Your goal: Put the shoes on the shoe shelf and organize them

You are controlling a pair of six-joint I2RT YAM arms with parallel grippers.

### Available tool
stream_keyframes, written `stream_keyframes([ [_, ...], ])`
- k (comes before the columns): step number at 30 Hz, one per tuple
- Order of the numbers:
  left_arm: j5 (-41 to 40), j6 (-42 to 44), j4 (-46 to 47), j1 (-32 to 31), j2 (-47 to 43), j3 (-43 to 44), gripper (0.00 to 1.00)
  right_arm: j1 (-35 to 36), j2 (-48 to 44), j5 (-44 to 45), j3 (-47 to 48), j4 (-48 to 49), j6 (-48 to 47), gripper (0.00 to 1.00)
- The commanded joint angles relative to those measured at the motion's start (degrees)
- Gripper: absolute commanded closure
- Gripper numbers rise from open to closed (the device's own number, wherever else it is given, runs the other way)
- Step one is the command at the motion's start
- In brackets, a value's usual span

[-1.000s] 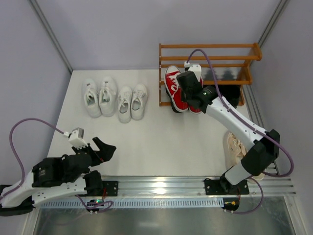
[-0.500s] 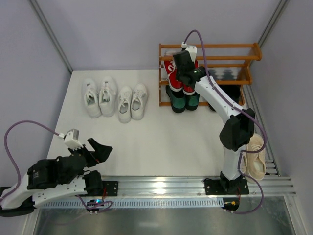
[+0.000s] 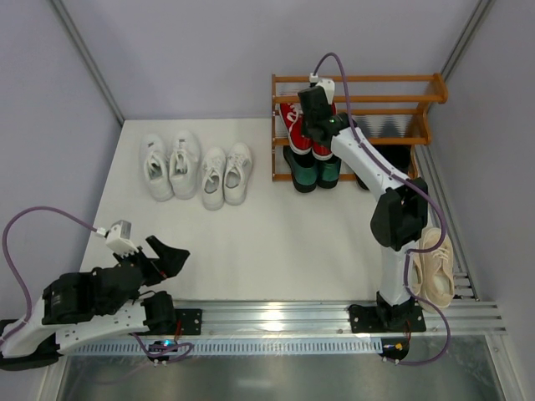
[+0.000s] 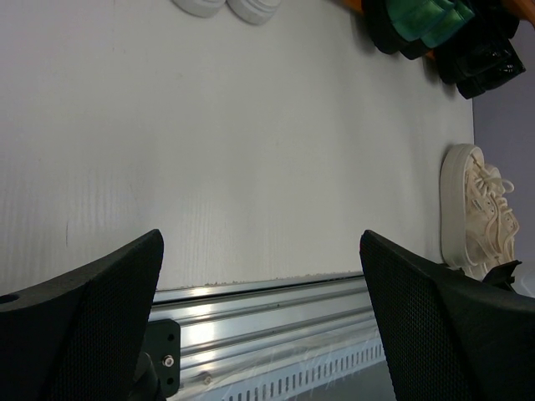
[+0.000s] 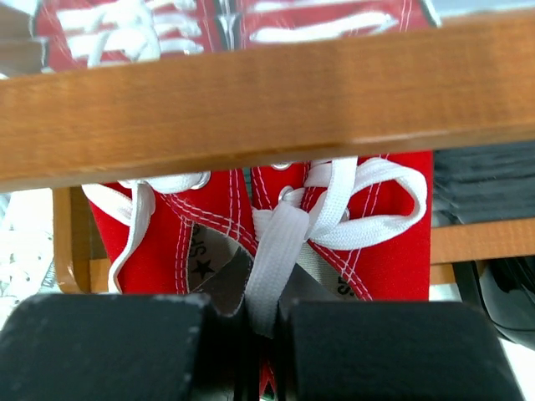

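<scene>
From above, the right gripper [image 3: 311, 125] is reaching into the left end of the shoe shelf [image 3: 384, 80], and its jaws are sitting closed on the red sneakers [image 3: 292, 119]. The pair is hanging between the shelf's upper bars, directly over the dark green loafers [image 3: 306, 173] on the lowest tier. Whether the red soles are resting on a tier cannot be told. The black loafers [image 3: 399, 164] are standing at the right end of that tier. Two white pairs are lying on the table [image 3: 276, 242] to the left of the shelf, the right white pair [image 3: 226, 174] nearer to it and the left white pair [image 3: 170, 164] beyond. The cream shoes [image 3: 432, 266] are lying well in front of the shelf's right end. The left gripper [image 3: 167, 255] is hovering far from the shelf, wide open and holding nothing.

In the left wrist view, both black fingers [image 4: 92, 292] are standing spread apart over bare table and the metal rail [image 4: 267, 313], with nothing between them.

In the right wrist view, the fingers [image 5: 109, 347] are pressing together on the red sneakers' inner edges, a white lace [image 5: 276, 251] pinched in the seam between them, just below a wooden shelf bar [image 5: 267, 96].
</scene>
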Motion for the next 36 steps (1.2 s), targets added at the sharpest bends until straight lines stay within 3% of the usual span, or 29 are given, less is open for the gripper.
stream_keyframes([
  [1, -2.39, -0.88, -1.11, -0.02, -0.30, 1.85, 0.03, 0.13, -2.90, 1.05, 1.61, 15.14, -1.49, 0.96],
  [10, -2.30, -1.15, -1.55, -0.02, -0.91, 2.11, 0.03, 0.04, -1.32, 1.66, 1.96, 16.99, -1.40, 0.94],
  [11, -2.30, -1.15, -1.55, 0.07, -1.09, 2.11, 0.03, 0.13, -1.14, 1.66, 1.79, 16.73, -1.31, 0.89],
  [12, -2.22, -1.15, -1.55, -0.02, -1.27, 2.11, 0.03, 0.04, -1.23, 1.66, 1.52, 16.82, -1.05, 0.73],
  [14, -2.22, -1.06, -1.46, -0.02, -1.44, 2.02, 0.03, 0.13, -1.49, 1.57, 0.65, 16.82, -0.87, 0.64],
  [15, -2.13, -1.06, -1.46, -0.02, -1.53, 2.11, 0.03, 0.13, -1.67, 1.49, 0.21, 16.99, -0.79, 0.49],
  [19, -1.78, -1.06, -1.46, -0.02, -1.71, 1.94, 0.04, 0.04, -3.60, 2.45, -2.95, 18.57, -0.70, 0.26],
  [21, -1.60, -1.32, -1.46, -0.02, -1.88, 1.85, 0.04, 0.13, -5.52, 2.36, -5.41, 19.62, -0.87, 0.22],
  [29, -1.51, -1.50, -1.37, -0.02, -2.15, 1.58, 0.04, 0.13, -16.32, 3.24, -21.03, 26.65, -0.34, 0.23],
  [36, -1.51, -1.58, -1.46, -0.02, -1.53, 1.58, 0.04, 0.13, -23.19, 5.08, -28.80, 31.06, -1.49, 0.25],
])
